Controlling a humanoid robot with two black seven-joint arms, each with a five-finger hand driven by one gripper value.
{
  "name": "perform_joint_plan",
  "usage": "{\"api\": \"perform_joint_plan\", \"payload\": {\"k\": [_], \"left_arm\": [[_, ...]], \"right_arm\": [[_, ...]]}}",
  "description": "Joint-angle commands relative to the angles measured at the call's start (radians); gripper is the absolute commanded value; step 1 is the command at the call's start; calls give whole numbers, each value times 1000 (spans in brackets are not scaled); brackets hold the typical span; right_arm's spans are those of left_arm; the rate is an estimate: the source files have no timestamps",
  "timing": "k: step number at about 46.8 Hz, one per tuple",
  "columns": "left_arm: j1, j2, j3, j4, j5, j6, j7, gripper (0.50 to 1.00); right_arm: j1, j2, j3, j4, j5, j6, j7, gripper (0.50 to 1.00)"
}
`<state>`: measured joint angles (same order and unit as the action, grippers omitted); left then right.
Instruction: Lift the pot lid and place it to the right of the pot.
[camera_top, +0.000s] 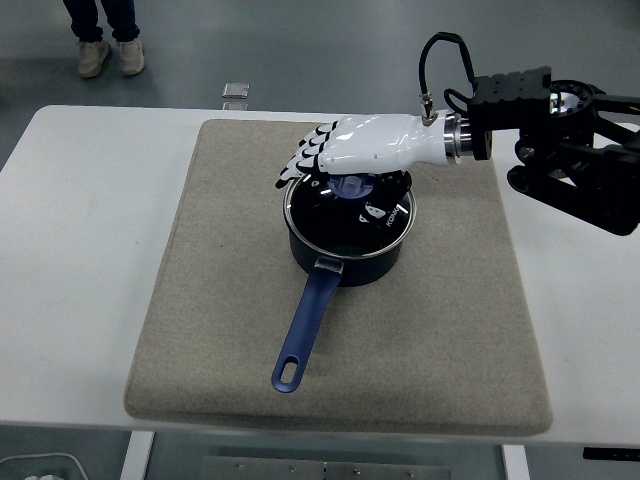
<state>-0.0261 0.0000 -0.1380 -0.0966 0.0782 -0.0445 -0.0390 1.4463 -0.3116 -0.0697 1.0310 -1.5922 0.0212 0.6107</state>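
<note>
A dark blue saucepan stands on the grey mat, its long handle pointing toward the near edge. The glass lid with a metal rim lies on the pot, and its blue-tinted knob shows just under my palm. My right hand, white with black finger pads, hovers over the lid's far side. Its fingers are stretched out to the left and hold nothing. The left arm does not show.
The grey felt mat covers the middle of the white table. My black right forearm reaches in over the table's right side. A person's shoes and a small clear object are on the floor beyond the table.
</note>
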Motion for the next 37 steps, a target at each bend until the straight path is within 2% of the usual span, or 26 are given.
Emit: {"api": "perform_joint_plan", "payload": {"k": [1, 16, 29, 37], "left_arm": [[0, 0, 0, 0, 0, 0, 1, 1000], [0, 0, 0, 0, 0, 0, 1, 1000], [0, 0, 0, 0, 0, 0, 1, 1000], [0, 0, 0, 0, 0, 0, 1, 1000]], "right_arm": [[2, 2, -8, 0, -12, -9, 0, 907], [11, -3, -36, -32, -61, -60, 0, 907], [68, -15, -93, -40, -61, -72, 0, 907], [66, -11, -99, -38, -64, -79, 0, 907]]}}
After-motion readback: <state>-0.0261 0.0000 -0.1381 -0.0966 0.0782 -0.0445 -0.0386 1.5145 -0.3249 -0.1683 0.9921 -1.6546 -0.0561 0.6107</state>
